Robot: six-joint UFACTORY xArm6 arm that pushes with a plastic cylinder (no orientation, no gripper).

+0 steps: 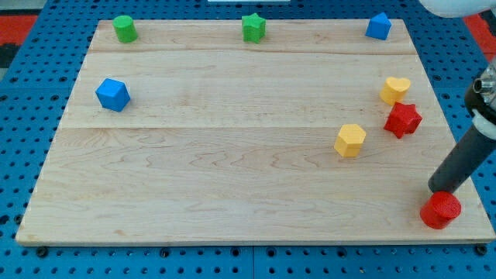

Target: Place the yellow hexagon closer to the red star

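Note:
The yellow hexagon (350, 140) lies on the wooden board right of centre. The red star (403, 119) lies a short way to its upper right, with a gap between them. A yellow heart (394, 90) sits just above the red star, almost touching it. My rod comes down from the view's right edge; my tip (439, 190) rests near the board's lower right corner, just above a red cylinder (441, 209) and well to the lower right of the hexagon and the star.
A green cylinder (124, 29), a green star (253, 28) and a blue block (378, 25) line the board's top edge. A blue cube-like block (113, 94) sits at the left. Blue pegboard (23, 116) surrounds the board.

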